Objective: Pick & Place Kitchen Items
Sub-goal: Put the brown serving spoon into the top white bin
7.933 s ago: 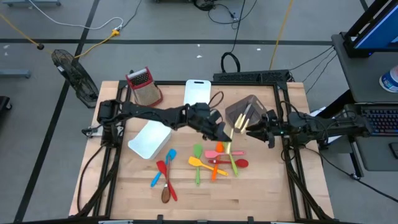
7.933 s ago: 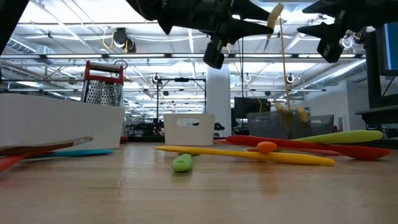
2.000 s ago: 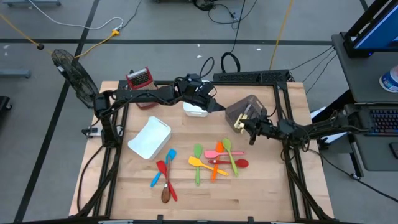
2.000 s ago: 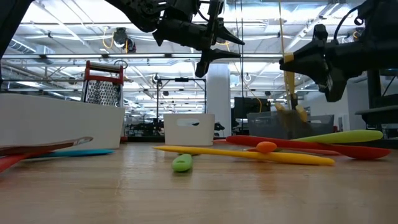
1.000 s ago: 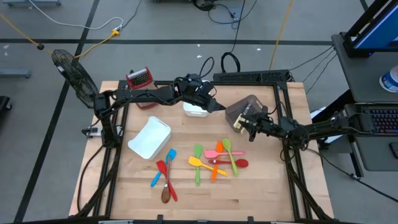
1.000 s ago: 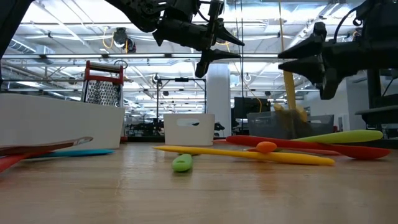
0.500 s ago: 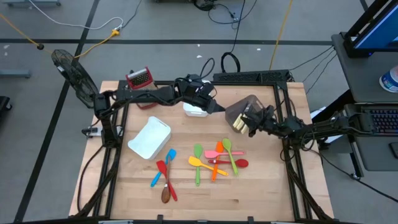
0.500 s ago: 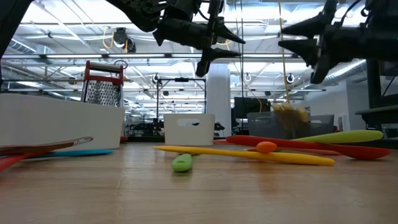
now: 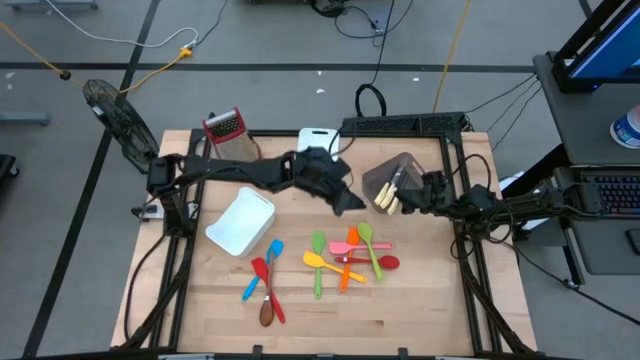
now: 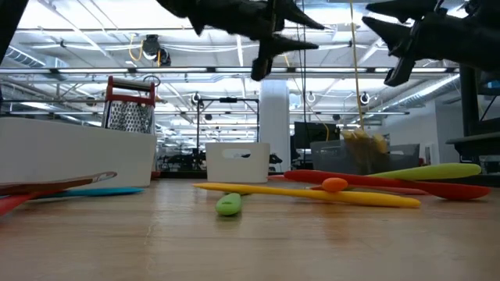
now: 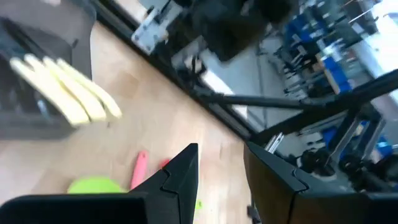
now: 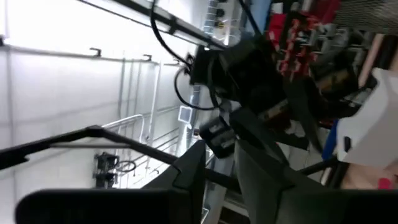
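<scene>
- You cannot see the left half of the brown spoon (image 10: 58, 183) in the low view; the picture's left edge cuts it off.
- The white bin (image 9: 318, 141) at the far side is partly covered by the left arm in the high view.
- The grey bin (image 11: 37, 81) is blurred in the left wrist view, and the cream utensils (image 11: 65, 90) in it cannot be told apart by kind.

free: front table edge (image 9: 330, 335) | blocked, seemingly: utensil cluster (image 9: 350, 255) mid-table
</scene>
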